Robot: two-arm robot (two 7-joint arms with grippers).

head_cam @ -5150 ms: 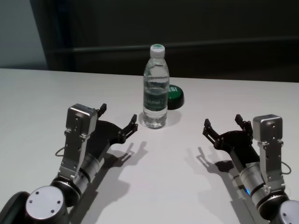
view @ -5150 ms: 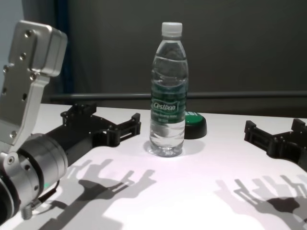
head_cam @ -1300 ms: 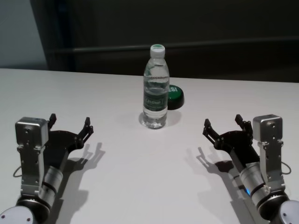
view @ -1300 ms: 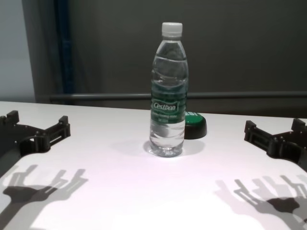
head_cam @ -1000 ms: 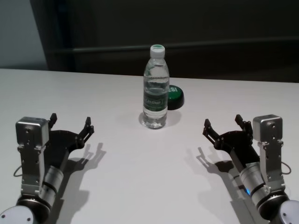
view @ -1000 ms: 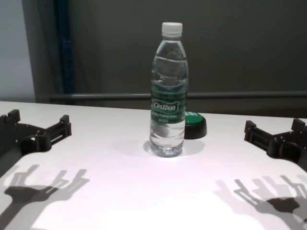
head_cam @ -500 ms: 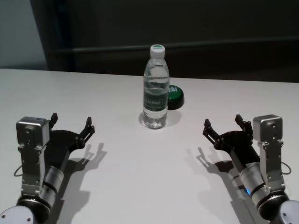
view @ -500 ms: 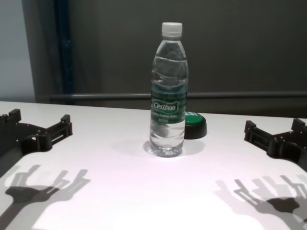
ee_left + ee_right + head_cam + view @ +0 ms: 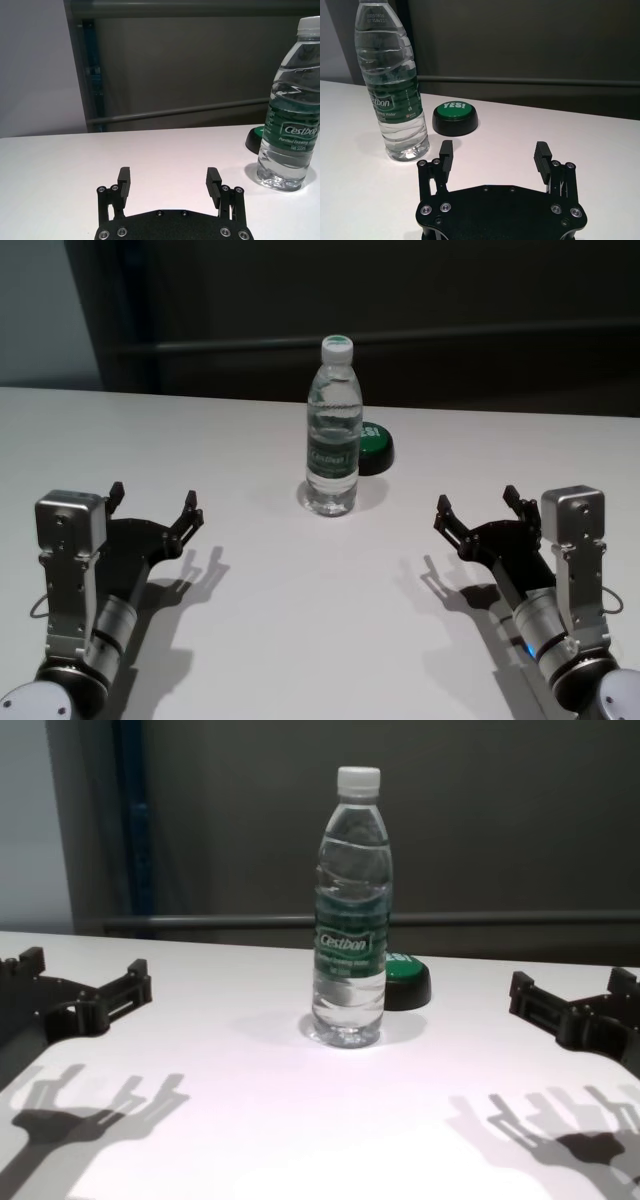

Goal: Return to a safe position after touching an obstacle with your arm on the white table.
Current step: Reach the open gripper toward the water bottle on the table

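Now | left gripper (image 9: 153, 506) apart, empty | right gripper (image 9: 476, 504) apart | bottle (image 9: 333, 430) upright, untouched

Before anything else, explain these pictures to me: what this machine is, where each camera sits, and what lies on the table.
This is a two-armed robot. One camera looks down from its head, one forward from its chest, and one sits on each wrist. On the white table stands an upright Cestbon water bottle, cap on, with a green "YES!" button just behind it. The left gripper and right gripper hover near the table's front on either side, both open, holding nothing, neither touching the bottle.
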